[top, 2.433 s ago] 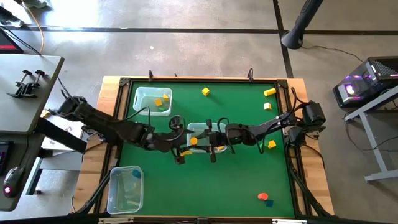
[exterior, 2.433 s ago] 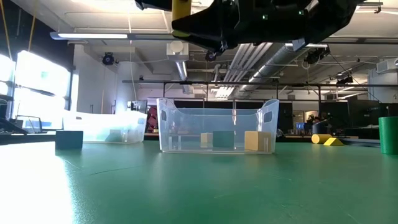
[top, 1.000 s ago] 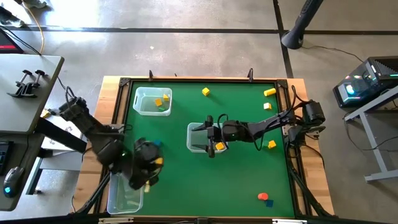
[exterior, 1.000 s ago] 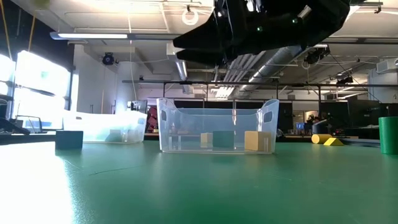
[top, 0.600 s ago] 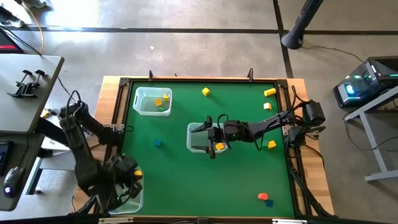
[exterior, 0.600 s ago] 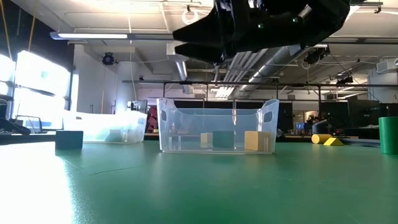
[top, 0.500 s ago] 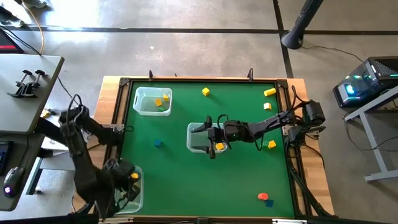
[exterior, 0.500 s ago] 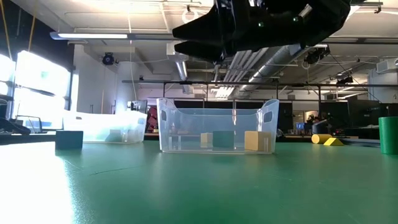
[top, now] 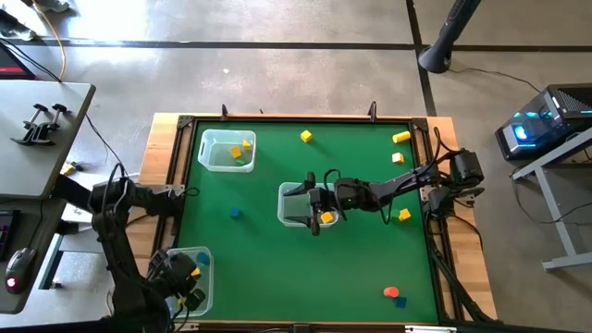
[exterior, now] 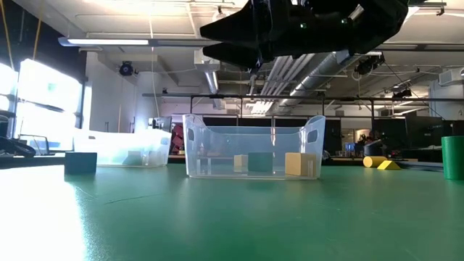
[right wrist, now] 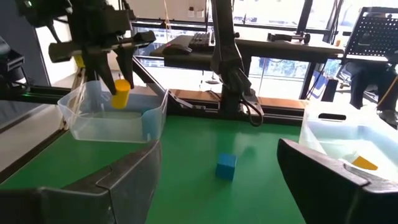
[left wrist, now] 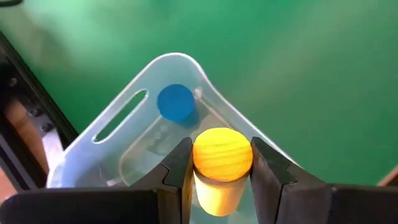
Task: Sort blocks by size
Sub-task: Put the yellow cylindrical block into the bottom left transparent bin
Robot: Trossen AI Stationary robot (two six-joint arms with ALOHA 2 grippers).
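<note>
My left gripper (top: pixel 188 280) is shut on a yellow cylinder block (left wrist: pixel 222 157) and hovers over the clear bin (top: pixel 174 298) at the table's near left corner. A blue round block (left wrist: pixel 175 102) lies in that bin. My right gripper (top: pixel 314 204) stands open and level over the middle bin (top: pixel 289 192), which holds an orange-yellow block (top: pixel 326 218). The far-left bin (top: pixel 215 139) holds yellow blocks. A blue cube (right wrist: pixel 226 166) rests on the green mat between the bins. My left gripper pinches the yellow cylinder by its curved side (left wrist: pixel 198 163), just below its round end, between the two fingers (left wrist: pixel 176 169). The fingers slant down from above. The cylinder hangs below them (right wrist: pixel 120 94), nearly upright, clear of the bin floor and about level with the rim.
Loose yellow blocks (top: pixel 305 136) (top: pixel 400 137) (top: pixel 404 215) lie at the far and right side of the mat. An orange block (top: pixel 390 292) and a blue one (top: pixel 400 302) sit near the front right. In the low view the right arm (exterior: pixel 312 25) hangs above the middle bin (exterior: pixel 254 148).
My left gripper has swung toward the table's near left corner and sunk, rolling its wrist, carrying the yellow cylinder from over the middle bin to over the near-left bin. Its grip has closed on the cylinder.
</note>
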